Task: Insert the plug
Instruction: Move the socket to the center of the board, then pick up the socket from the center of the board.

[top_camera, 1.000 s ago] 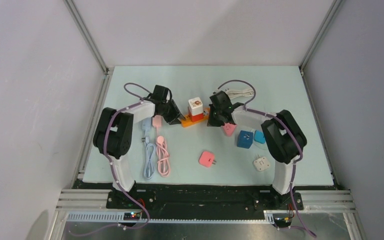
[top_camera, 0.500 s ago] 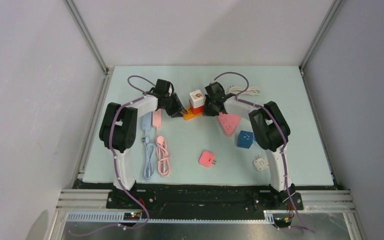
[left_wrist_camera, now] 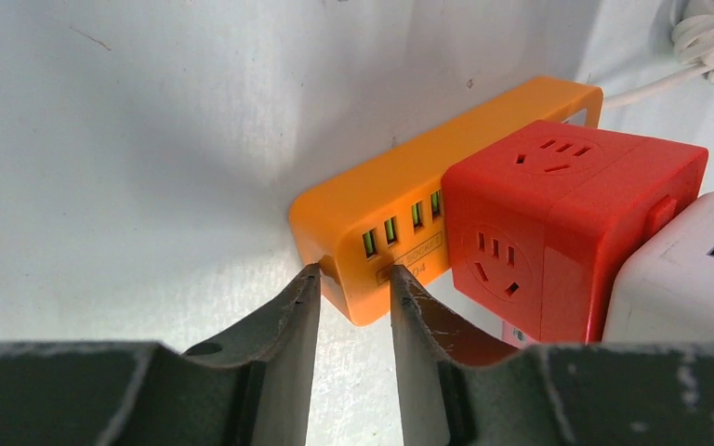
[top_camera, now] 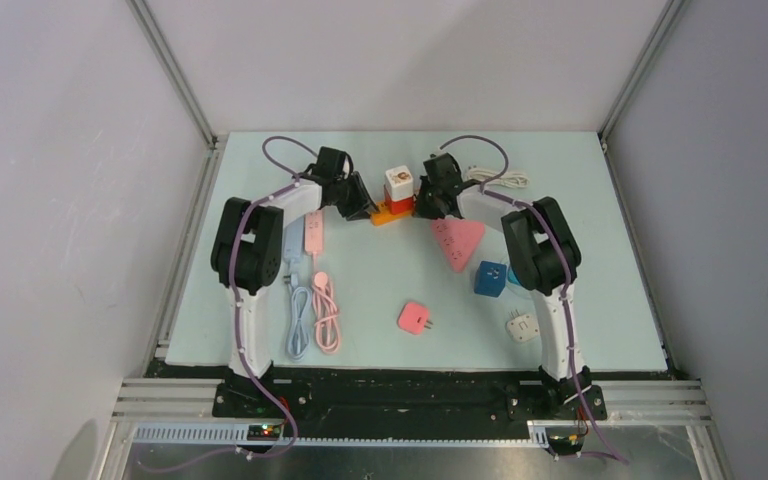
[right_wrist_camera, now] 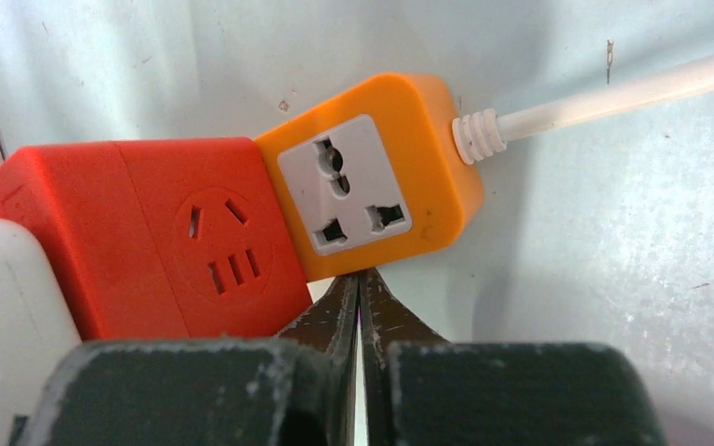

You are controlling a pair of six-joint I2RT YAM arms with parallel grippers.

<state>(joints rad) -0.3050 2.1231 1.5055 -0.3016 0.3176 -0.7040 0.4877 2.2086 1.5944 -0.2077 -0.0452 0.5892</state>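
Left fingers (left_wrist_camera: 284,325) narrowly parted, right fingers (right_wrist_camera: 386,321) closed

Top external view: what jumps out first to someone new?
The orange power strip at the far middle of the table, carrying a red cube adapter with a white cube joined to it. Both arms flank it: the left end effector touches its USB end, and the right end effector, shut, sits at its corded end. A pink triangular strip lies just nearer, on the right.
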